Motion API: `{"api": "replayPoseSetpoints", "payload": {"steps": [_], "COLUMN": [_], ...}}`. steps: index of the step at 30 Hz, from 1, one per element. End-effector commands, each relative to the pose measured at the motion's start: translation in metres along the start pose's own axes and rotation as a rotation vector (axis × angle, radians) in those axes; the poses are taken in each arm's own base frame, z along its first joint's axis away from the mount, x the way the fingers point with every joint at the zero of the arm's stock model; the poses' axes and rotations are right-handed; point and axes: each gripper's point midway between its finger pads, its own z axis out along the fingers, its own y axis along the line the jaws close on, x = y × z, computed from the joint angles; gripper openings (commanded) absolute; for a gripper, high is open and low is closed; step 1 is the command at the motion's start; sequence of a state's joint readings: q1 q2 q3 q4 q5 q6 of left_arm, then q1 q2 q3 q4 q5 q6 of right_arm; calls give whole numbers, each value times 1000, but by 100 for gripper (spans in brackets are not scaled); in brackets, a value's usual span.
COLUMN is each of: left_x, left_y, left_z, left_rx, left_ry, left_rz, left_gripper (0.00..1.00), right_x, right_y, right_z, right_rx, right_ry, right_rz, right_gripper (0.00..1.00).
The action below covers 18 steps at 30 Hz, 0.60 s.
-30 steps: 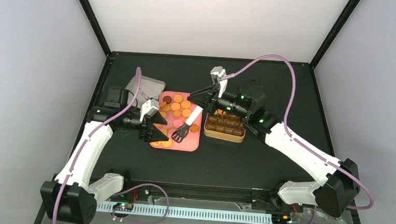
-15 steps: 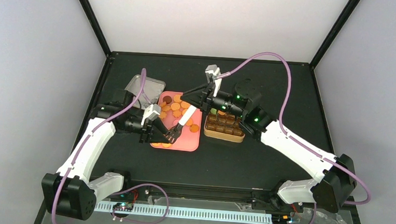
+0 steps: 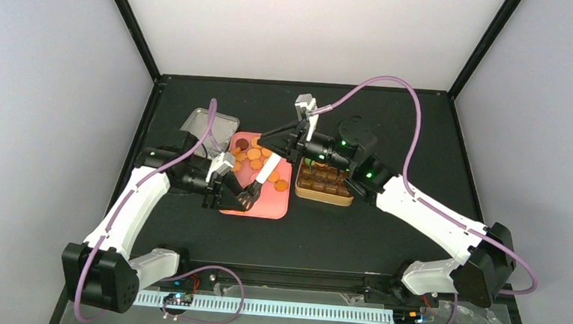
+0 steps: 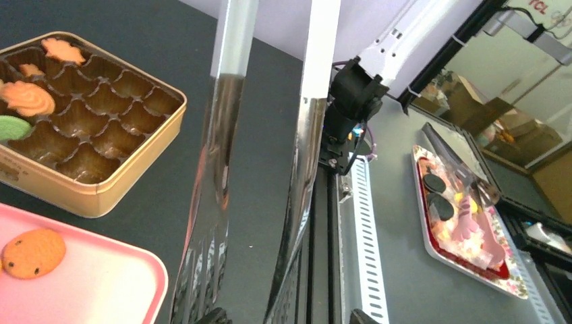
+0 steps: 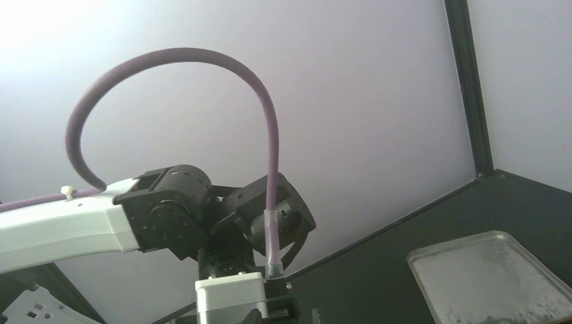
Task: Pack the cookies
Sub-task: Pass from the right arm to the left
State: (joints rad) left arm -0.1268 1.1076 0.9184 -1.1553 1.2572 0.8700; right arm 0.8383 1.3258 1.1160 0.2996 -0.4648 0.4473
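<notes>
**Settle the tongs before picking**

My right pincer grasps the tongs. The left pincer sits released around their tips. Cookies lie on the pink tray under the right pincer; I'd lower slowly and squeeze gently

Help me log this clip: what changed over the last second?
The right tool swung its tongs left across the pink tray, bringing their dark tips up to the left tool, which edged slightly back toward its base. Nothing was picked up or let go. The cookies and gold tin stayed put.
</notes>
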Motion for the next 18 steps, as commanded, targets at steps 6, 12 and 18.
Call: {"api": "replayPoseSetpoints", "payload": {"steps": [6, 12, 18], "left_x": [-14, -11, -17], "left_y": [-11, -14, -16], "left_z": [0, 0, -2], "left_rx": [28, 45, 41], "left_ry": [-22, -6, -11], "left_rz": [63, 56, 76], "left_gripper": [30, 2, 2], "right_x": [-24, -24, -26], "right_y": [26, 27, 32], "right_z": [4, 4, 4], "right_rx": [-49, -45, -74], "right_ry": [-85, -81, -77], "right_rz": [-34, -42, 20], "right_gripper": [3, 7, 49]}}
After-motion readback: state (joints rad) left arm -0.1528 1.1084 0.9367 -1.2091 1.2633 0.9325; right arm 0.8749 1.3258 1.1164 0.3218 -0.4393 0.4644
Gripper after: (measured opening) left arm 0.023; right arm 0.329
